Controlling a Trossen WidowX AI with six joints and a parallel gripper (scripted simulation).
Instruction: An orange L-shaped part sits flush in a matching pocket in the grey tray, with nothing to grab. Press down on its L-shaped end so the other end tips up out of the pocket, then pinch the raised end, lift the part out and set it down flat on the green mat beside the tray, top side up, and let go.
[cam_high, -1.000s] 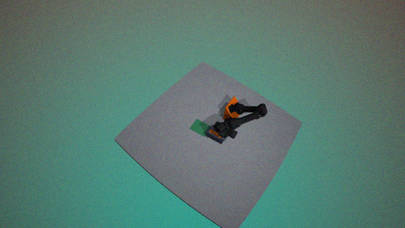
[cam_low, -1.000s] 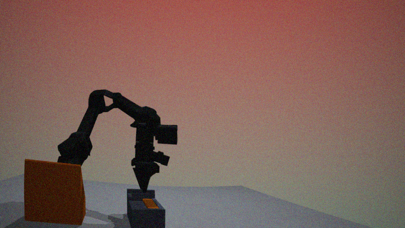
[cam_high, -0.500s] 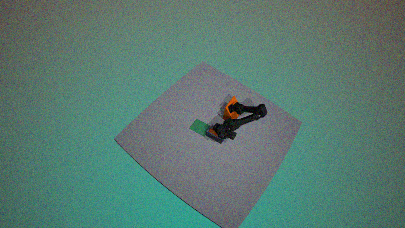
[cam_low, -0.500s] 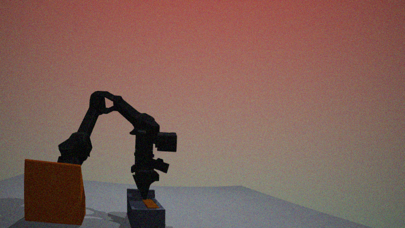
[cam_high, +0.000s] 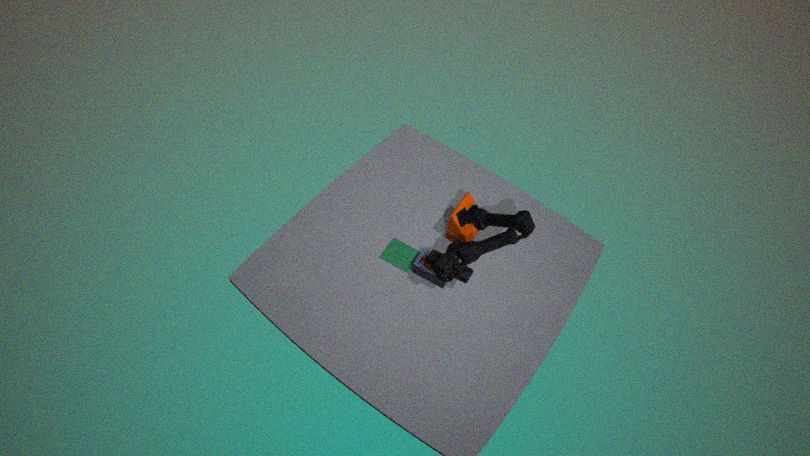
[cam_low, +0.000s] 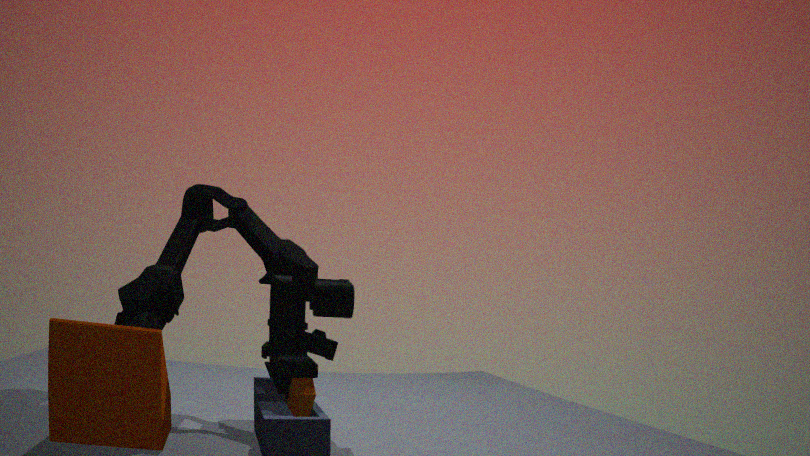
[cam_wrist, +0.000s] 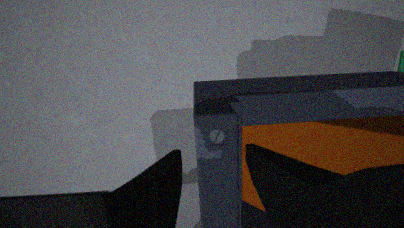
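Exterior view, from the left: an orange pedestal (cam_high: 463, 232) (cam_low: 107, 385), the bent black arm (cam_high: 492, 244) (cam_low: 253, 233), then the gripper (cam_high: 433, 263) (cam_low: 285, 390) (cam_wrist: 213, 154), fingers parted moderately, down at the grey tray (cam_high: 429, 276) (cam_low: 294, 437) (cam_wrist: 219, 172). Just right of the fingers, the orange L-shaped part (cam_low: 302, 397) (cam_wrist: 295, 145) stands tipped, one end above the tray's rim.

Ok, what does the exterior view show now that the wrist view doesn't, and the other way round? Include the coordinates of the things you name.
Exterior only: the orange base block (cam_low: 104, 385), and the orange L-shaped part (cam_low: 302, 397) (cam_wrist: 300, 150) with one end standing above the tray (cam_low: 294, 436) (cam_wrist: 220, 185).
Wrist only: a screw head (cam_wrist: 216, 136) and a sliver of green mat (cam_wrist: 402, 62).
Both: tray, part, fingers (cam_low: 280, 375).
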